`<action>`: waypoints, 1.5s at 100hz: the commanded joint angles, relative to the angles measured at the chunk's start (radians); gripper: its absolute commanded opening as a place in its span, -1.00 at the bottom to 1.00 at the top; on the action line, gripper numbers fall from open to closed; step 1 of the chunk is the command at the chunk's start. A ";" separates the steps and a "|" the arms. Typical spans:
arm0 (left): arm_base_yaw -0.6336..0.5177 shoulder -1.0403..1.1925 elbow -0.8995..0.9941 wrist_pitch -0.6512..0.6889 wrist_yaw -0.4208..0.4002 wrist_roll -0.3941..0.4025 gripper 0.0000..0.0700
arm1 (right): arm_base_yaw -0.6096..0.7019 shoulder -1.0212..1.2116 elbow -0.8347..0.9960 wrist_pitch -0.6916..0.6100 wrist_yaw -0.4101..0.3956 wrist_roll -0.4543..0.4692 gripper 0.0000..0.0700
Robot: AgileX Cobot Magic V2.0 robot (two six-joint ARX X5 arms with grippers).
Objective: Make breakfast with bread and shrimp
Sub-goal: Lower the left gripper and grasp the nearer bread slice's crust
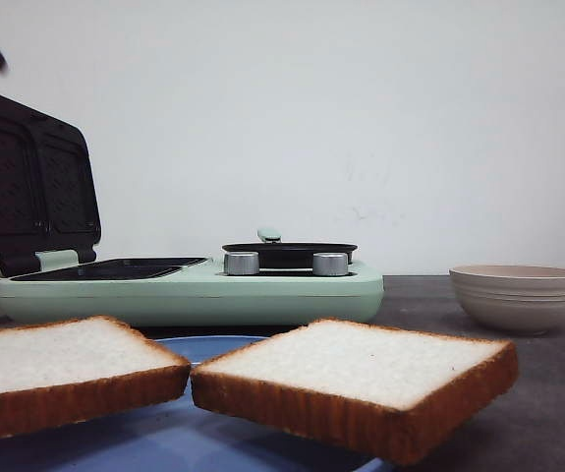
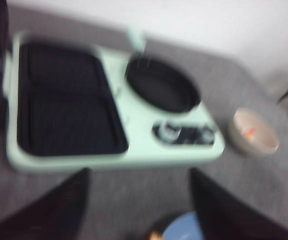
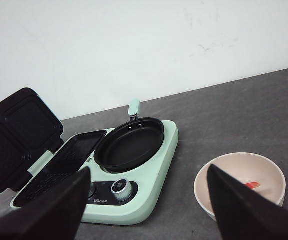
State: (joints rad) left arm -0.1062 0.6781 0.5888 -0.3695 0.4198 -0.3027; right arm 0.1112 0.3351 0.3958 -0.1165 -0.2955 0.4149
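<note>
Two slices of bread lie side by side on a blue plate (image 1: 179, 442) at the near edge, the left slice (image 1: 61, 359) and the right slice (image 1: 361, 364). One small orange-red shrimp (image 3: 252, 185) lies in a beige bowl (image 3: 234, 167), also seen in the blurred left wrist view as the shrimp (image 2: 250, 131). My left gripper (image 2: 138, 175) hangs open and empty above the table between the plate and the green breakfast maker (image 2: 144, 145). Over the table between the maker and the bowl, my right gripper (image 3: 148, 170) is open and holds nothing.
The breakfast maker (image 1: 194, 290) stands mid-table with its lid (image 1: 31, 187) raised at the left, dark grill plates (image 3: 63, 160), a round black pan (image 3: 128, 145) and silver knobs (image 1: 242, 264). The bowl (image 1: 518, 295) sits to its right. A white wall lies behind.
</note>
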 commanded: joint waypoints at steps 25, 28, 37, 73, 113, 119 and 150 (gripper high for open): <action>-0.014 0.261 0.005 -0.011 0.153 -0.078 0.49 | 0.023 0.002 0.012 -0.016 -0.003 -0.056 0.37; -0.017 0.287 0.006 -0.019 0.157 -0.078 0.49 | 0.029 0.002 0.012 -0.018 0.000 -0.061 0.37; -0.024 0.362 0.011 -0.062 0.156 -0.076 0.50 | 0.043 0.002 0.012 -0.019 0.008 -0.065 0.37; -0.025 0.550 0.076 -0.227 0.157 0.029 0.60 | 0.067 0.002 0.012 -0.019 0.009 -0.068 0.37; -0.025 0.669 0.091 -0.420 0.261 0.094 0.52 | 0.071 0.002 0.012 -0.019 0.008 -0.068 0.37; -0.025 0.669 0.091 -0.425 0.262 0.101 0.22 | 0.071 0.002 0.012 -0.019 0.008 -0.068 0.37; -0.025 0.669 0.091 -0.423 0.262 0.177 -1.00 | 0.084 0.002 0.012 -0.020 0.008 -0.067 0.37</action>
State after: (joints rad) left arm -0.1287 1.3323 0.6701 -0.7910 0.6991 -0.1741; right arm 0.1902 0.3351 0.3958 -0.1448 -0.2878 0.3626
